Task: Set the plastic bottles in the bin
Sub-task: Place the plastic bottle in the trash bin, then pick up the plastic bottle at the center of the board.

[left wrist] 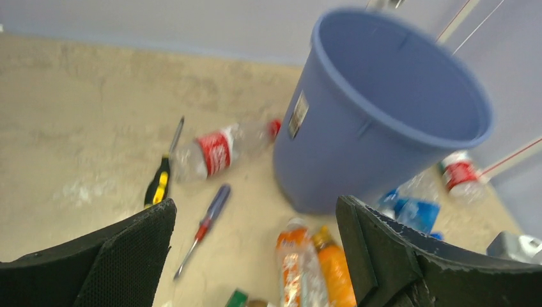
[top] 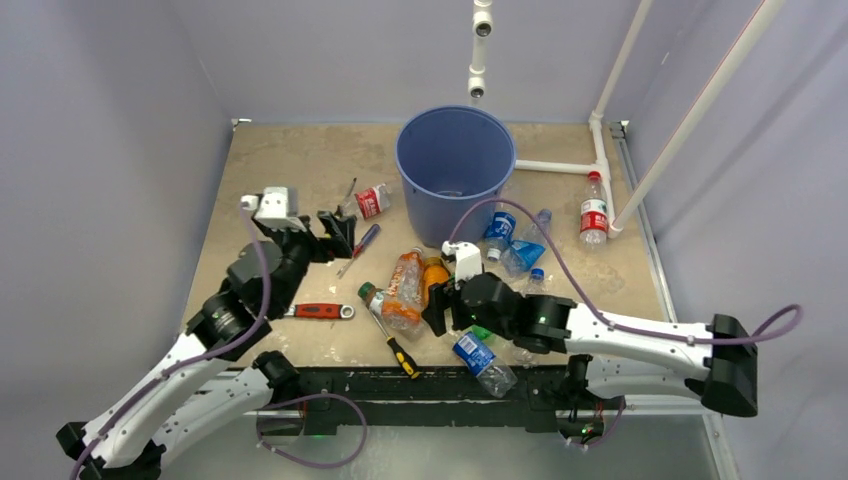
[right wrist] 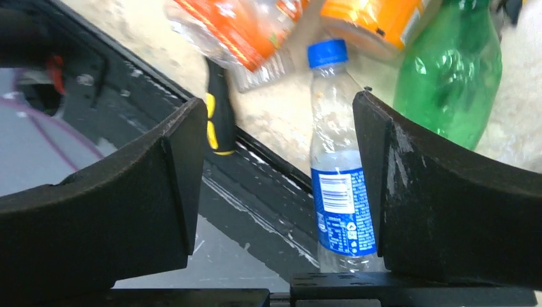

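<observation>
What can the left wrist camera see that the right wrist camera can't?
Only the left wrist view shows the blue bin, a red-label bottle and a blue-handled screwdriver. Only the right wrist view shows a blue-capped bottle and a green bottle. Both show the orange-label bottle and the orange bottle.

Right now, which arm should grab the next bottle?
Right, probably. The right fingers are open with the blue-label bottle lined up between them. The left fingers, open too, have a screwdriver lined up instead.
</observation>
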Controlling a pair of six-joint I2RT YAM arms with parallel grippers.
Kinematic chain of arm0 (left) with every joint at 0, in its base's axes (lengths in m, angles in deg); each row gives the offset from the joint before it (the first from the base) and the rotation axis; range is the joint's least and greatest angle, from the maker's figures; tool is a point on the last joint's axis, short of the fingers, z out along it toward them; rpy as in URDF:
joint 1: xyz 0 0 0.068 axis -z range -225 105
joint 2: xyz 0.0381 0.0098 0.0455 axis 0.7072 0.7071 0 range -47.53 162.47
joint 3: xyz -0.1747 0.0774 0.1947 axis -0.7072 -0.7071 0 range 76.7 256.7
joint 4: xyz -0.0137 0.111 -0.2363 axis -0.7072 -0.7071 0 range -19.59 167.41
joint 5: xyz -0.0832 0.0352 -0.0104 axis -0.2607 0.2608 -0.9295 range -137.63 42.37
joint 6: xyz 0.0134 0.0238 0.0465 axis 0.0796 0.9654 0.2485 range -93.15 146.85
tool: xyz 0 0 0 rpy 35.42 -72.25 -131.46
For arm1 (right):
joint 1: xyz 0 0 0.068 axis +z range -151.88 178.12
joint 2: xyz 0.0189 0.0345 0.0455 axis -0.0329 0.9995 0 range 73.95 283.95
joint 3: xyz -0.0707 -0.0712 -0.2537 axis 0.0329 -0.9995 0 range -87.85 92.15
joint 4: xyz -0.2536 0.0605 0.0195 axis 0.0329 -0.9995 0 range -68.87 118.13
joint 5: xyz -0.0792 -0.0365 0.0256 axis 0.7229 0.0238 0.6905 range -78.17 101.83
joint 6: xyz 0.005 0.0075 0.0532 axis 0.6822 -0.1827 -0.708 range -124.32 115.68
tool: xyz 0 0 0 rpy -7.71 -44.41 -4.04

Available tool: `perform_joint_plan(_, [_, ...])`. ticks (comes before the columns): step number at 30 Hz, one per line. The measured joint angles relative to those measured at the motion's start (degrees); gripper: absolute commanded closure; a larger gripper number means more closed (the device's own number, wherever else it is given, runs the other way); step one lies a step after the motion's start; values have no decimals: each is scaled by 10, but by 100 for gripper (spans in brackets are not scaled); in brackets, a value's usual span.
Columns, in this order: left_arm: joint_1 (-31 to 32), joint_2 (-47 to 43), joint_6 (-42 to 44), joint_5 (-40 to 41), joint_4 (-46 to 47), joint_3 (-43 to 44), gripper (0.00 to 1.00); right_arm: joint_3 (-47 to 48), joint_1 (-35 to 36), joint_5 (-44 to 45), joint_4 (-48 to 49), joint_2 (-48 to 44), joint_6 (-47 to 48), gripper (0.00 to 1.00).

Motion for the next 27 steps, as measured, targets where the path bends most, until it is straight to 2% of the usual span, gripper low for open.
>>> perform_joint_plan(4, [0, 21, -19, -8, -29, -43, 6, 0, 10, 38, -40, 49, -49, 16])
perform_joint_plan(10, [0, 53, -37, -26, -40, -49, 6, -1, -2, 97, -127, 14, -136, 13])
perform_joint_plan(21, [0, 55, -57, -48, -41, -49, 6, -22, -85, 103, -126, 51, -167, 13])
perform_joint_plan(27, [0, 48, -58, -55, -43, -50, 6, -31, -95, 103, -110, 93, -179, 16])
